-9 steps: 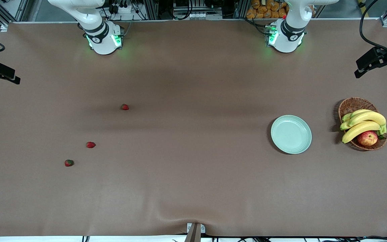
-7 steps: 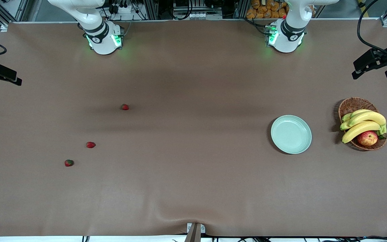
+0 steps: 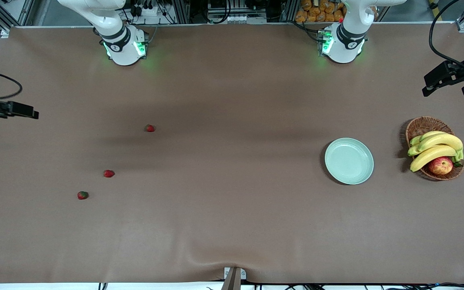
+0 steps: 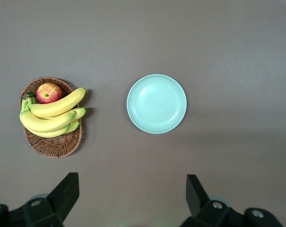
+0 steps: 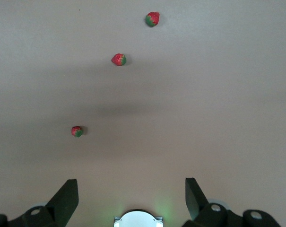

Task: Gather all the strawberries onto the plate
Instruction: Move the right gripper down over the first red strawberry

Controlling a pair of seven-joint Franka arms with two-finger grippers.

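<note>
While both end effectors [image 4: 131,201] [image 5: 132,201] hang spread, the plate [image 3: 349,161] lies bare and the basket [image 3: 428,125] holds bananas [image 3: 437,147] and apple [image 3: 440,165].

Three strawberries [image 3: 149,128] [image 3: 108,173] [image 3: 82,195] lie apart toward the right arm's end of the worktop [image 3: 232,209]; the plate [image 3: 349,161] sits toward the left arm's end, beside the basket [image 3: 425,125] holding bananas [image 3: 435,147] and an apple [image 3: 440,165].
</note>
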